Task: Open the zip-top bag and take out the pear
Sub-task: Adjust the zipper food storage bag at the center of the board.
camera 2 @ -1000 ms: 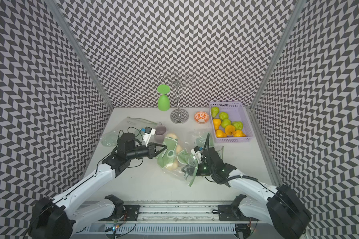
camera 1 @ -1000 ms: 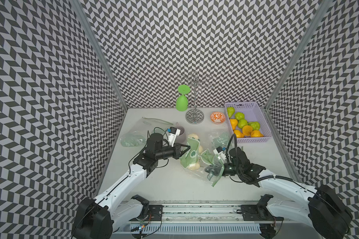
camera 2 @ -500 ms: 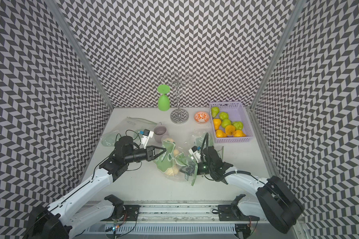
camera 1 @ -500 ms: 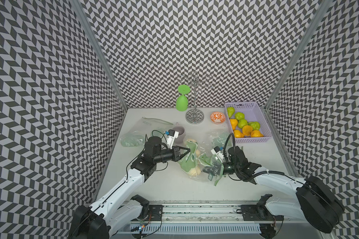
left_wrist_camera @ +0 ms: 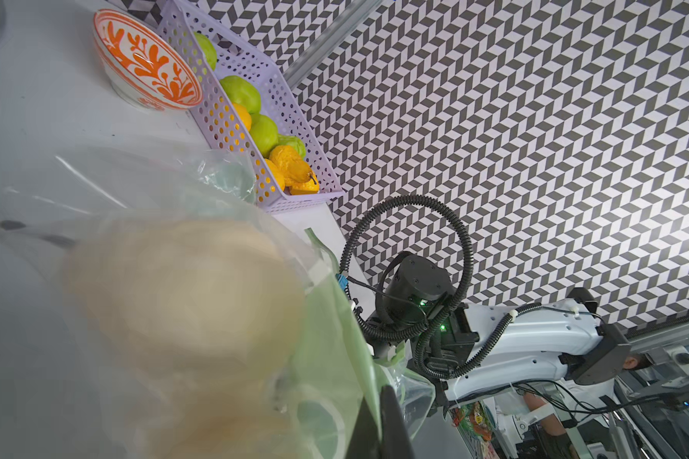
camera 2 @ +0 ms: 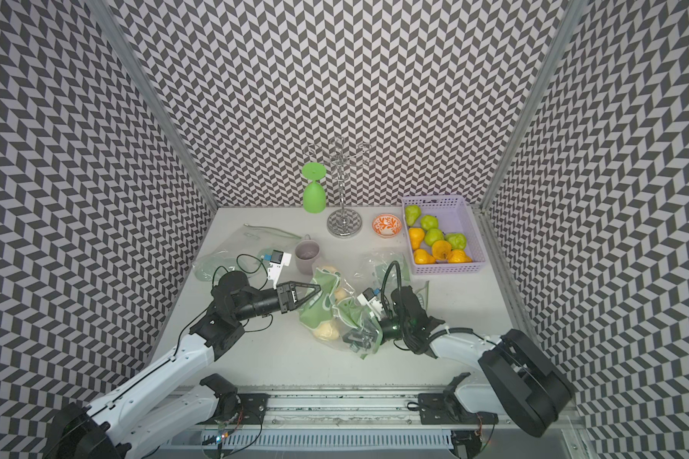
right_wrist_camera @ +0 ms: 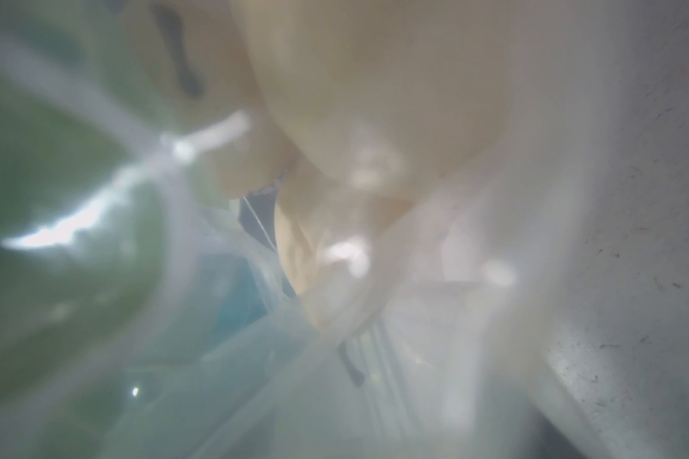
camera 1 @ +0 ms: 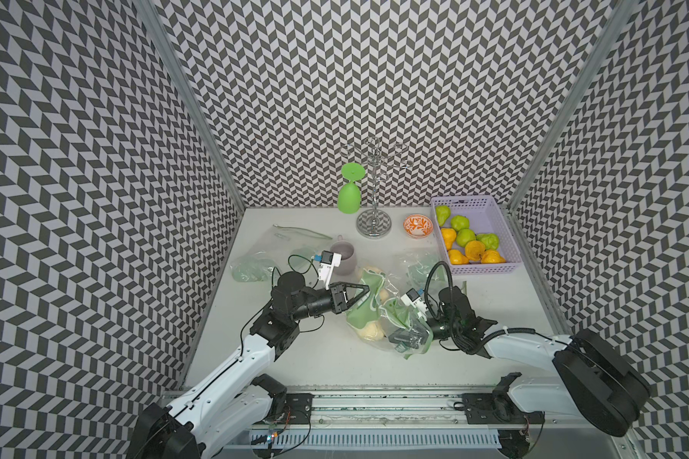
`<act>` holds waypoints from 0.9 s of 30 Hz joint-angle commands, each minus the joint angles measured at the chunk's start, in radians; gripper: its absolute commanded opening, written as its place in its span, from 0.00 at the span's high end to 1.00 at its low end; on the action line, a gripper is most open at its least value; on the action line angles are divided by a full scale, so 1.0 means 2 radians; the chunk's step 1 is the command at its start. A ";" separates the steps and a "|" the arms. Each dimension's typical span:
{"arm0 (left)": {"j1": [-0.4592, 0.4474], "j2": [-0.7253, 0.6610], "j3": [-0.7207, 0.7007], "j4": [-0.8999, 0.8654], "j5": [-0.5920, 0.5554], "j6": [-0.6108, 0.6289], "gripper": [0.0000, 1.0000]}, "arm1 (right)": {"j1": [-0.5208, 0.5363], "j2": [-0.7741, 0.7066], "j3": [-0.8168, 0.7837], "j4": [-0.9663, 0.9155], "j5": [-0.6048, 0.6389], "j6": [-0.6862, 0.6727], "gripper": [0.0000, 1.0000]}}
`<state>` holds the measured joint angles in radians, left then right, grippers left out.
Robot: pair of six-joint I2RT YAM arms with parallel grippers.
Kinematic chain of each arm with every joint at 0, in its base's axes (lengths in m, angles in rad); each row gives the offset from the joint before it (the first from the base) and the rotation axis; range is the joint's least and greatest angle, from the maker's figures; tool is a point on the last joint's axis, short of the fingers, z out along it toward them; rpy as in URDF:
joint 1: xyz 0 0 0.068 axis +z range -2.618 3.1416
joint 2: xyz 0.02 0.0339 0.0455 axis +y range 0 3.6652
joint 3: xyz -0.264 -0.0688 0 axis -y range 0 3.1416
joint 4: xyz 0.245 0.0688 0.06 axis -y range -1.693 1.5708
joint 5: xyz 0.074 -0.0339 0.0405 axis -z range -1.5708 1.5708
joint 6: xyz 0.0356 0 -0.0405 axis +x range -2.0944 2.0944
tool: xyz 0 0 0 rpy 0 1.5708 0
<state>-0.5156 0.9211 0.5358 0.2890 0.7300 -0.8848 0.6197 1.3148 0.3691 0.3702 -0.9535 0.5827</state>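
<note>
The zip-top bag [camera 1: 374, 308] [camera 2: 327, 308], clear with green panels, lies crumpled mid-table. A pale yellow pear [camera 1: 370, 330] [camera 2: 326, 330] shows inside it, blurred and close in the left wrist view [left_wrist_camera: 184, 310] and the right wrist view [right_wrist_camera: 374, 99]. My left gripper [camera 1: 363, 292] [camera 2: 316, 289] is shut on the bag's green edge [left_wrist_camera: 335, 357]; its dark fingertips [left_wrist_camera: 378, 429] pinch the film. My right gripper [camera 1: 407, 341] [camera 2: 358, 338] sits at the bag's near end under clear plastic, its fingers apart. Bag film [right_wrist_camera: 76, 238] fills the right wrist view and hides those fingers.
A purple basket [camera 1: 478, 272] [left_wrist_camera: 231, 131] of green and orange pears stands at the back right. An orange-patterned bowl [camera 1: 417, 225] [left_wrist_camera: 148, 63], a metal rack [camera 1: 373, 224] with a hanging green glass [camera 1: 349, 198] and a grey mug [camera 1: 343, 258] stand behind the bag. Other clear bags [camera 1: 279, 250] lie at the left.
The right gripper's fingers have spread apart at the bag's near end and it has shifted slightly toward the table front. The left gripper keeps its hold, almost still.
</note>
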 commanded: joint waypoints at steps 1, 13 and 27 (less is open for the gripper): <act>-0.005 0.001 -0.011 0.068 -0.006 -0.016 1.00 | 0.001 0.012 0.005 0.035 -0.017 -0.016 0.16; 0.044 -0.041 -0.102 -0.060 -0.122 0.036 1.00 | -0.002 -0.052 0.021 -0.148 0.180 0.007 0.20; 0.009 -0.117 -0.110 -0.024 -0.111 -0.012 1.00 | 0.002 -0.048 0.028 -0.098 0.121 0.031 0.56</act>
<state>-0.4854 0.7021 0.2958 0.1883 0.5011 -0.8928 0.6189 1.1809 0.3939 0.1486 -0.6746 0.6720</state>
